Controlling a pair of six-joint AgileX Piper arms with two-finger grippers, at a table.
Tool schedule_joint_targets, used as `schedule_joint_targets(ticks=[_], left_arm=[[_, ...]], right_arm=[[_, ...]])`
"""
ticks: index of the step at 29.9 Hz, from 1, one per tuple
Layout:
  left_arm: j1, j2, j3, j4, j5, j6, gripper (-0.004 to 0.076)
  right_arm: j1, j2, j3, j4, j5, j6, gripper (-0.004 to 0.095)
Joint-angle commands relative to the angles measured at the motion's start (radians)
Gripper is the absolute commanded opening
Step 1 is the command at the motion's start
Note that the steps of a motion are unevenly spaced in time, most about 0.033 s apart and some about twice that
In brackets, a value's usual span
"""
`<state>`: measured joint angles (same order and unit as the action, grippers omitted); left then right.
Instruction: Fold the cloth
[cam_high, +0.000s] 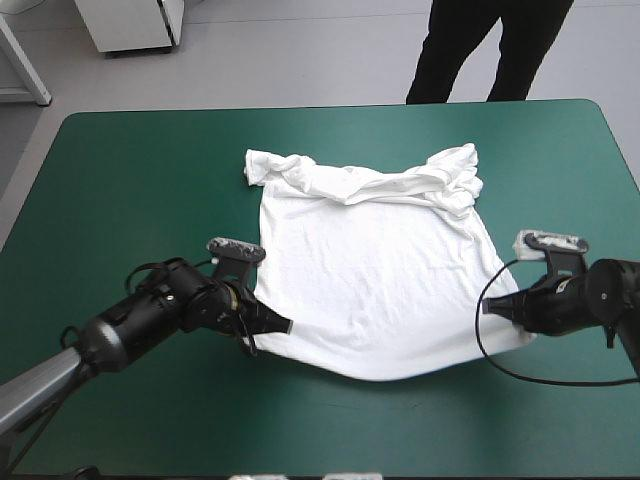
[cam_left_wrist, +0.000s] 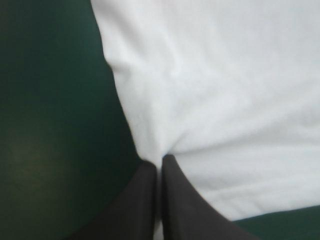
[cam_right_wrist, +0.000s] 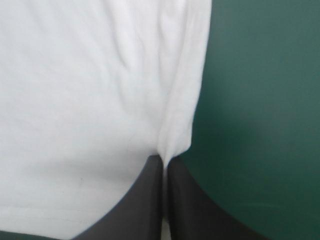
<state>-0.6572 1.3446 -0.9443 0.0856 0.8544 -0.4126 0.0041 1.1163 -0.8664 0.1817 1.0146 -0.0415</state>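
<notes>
Mostly smooth white T-shirt, sleeves bunched

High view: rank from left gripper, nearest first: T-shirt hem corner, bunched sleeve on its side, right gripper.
1. Hem corner: at the left gripper, near side.
2. Bunched sleeve: far end, same side.
3. Right gripper: across the T-shirt.

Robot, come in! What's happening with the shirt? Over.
Left tool shut on the T-shirt's near left corner. Right tool shut on its near right corner. T-shirt spread flat, far end bunched. Nothing in the way.
</notes>
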Motion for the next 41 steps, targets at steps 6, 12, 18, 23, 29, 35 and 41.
schedule_joint_targets(ticks=[6,12,18,23,29,35,41], left_arm=[[-0.006,-0.177,-0.338,0.218,-0.014,-0.01,-0.001],[-0.006,-0.186,-0.562,0.343,-0.062,-0.01,-0.001],[-0.006,-0.182,-0.747,0.398,-0.224,0.003,-0.001],[-0.006,-0.182,-0.861,0.398,-0.36,0.061,-0.001],[-0.006,-0.182,-0.973,0.396,-0.48,0.091,-0.001],[-0.006,-0.182,-1.047,0.388,-0.544,0.092,-0.001],[-0.006,-0.182,-1.073,0.386,-0.554,0.094,-0.001]], right_arm=[[0.001,-0.121,-0.403,0.011,0.014,-0.012,-0.0017],[0.001,-0.117,-0.625,0.011,-0.054,-0.061,-0.0017],[0.001,-0.106,-0.791,0.011,-0.121,-0.086,-0.0017],[0.001,-0.082,-0.915,0.037,-0.231,-0.136,-0.0017],[0.001,-0.034,-1.066,0.096,-0.318,-0.197,-0.0016],[0.001,0.007,-1.237,0.138,-0.362,-0.227,-0.0016],[0.001,0.033,-1.315,0.145,-0.348,-0.227,-0.0016]])
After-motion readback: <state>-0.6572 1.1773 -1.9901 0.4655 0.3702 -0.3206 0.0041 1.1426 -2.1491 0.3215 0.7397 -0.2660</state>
